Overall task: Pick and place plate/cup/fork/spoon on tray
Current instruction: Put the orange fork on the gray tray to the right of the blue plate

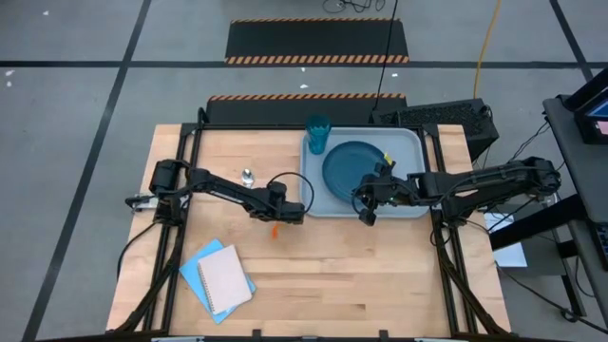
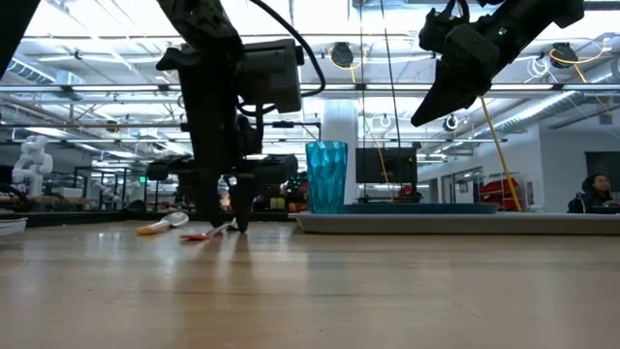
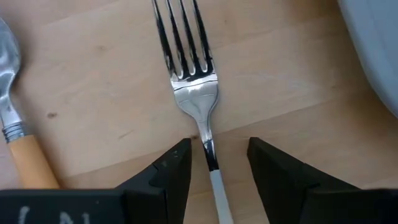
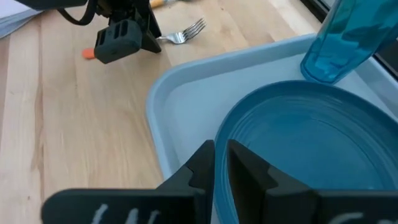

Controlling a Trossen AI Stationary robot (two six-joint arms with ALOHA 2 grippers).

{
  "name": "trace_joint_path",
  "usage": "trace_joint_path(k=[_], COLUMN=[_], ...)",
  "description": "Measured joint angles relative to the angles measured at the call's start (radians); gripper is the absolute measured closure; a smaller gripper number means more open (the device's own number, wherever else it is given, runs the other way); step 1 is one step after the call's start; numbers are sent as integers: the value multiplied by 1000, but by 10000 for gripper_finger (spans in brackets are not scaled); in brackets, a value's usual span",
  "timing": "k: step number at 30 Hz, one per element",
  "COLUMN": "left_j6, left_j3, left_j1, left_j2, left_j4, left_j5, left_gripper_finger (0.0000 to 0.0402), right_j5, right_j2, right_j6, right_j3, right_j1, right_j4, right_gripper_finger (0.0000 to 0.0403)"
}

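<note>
Two pieces of cutlery lay on the bare wood between the table's left edge and the tray (image 1: 410, 211). The fork (image 3: 193, 74) was flat on the boards just off the tray's left rim, tines toward the far edge of the table. The left gripper (image 3: 216, 168) stood low over it, fingers (image 3: 171, 171) parted on either side of the fork's neck, not clamped on it; in the left wrist view a gap showed on each side of the metal. Only the red-orange tip of the fork's handle showed from above, poking out on the near side of the gripper. The spoon (image 1: 248, 176) lay a little farther left, nearer the far edge, touched by nothing.

On the tray, which sat toward the table's far right corner, the plate (image 1: 350, 163) lay flat in the middle and the cup (image 1: 317, 134) stood upright in the tray's far left corner. The right gripper (image 4: 221, 163) hung above the plate's near rim, fingers pressed together and holding nothing.

Notebooks (image 1: 218, 276) rested near the table's near left corner.
</note>
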State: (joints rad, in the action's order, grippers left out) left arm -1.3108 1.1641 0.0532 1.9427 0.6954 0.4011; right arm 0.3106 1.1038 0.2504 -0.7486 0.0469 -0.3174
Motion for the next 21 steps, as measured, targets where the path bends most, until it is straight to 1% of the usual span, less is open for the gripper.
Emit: trace_joint_path(k=[2,4,9,11,12,17,19,21], left_j6=[12,21,26,46,61,112,140,163], left_j3=[0,0,0,-1,-1,-4,-9,-8], left_j1=[-1,0,0,-4,-6,-18,-23,-29], left_j2=[0,1,2,3,3,-27,-57,-98], left_j4=[-4,-10,-14,-14,-11,8,36,18], left_j5=[-3,-3,-7,-7,-9,-27,-26,-18], left_gripper_finger=[250,270,343,375,385,385,389,391], right_j5=[-1,-1,-1,-1,-1,0,0,1], right_j2=[0,0,0,0,0,0,0,0], right_j6=[0,2,1,0,0,0,0,0], right_j3=[0,0,0,0,0,0,0,0], right_j1=[2,2,2,2,2,2,2,2], right_j4=[0,0,-1,-1,-1,-1,0,7], right_gripper_finger=[367,367,367,367,367,367,367,367])
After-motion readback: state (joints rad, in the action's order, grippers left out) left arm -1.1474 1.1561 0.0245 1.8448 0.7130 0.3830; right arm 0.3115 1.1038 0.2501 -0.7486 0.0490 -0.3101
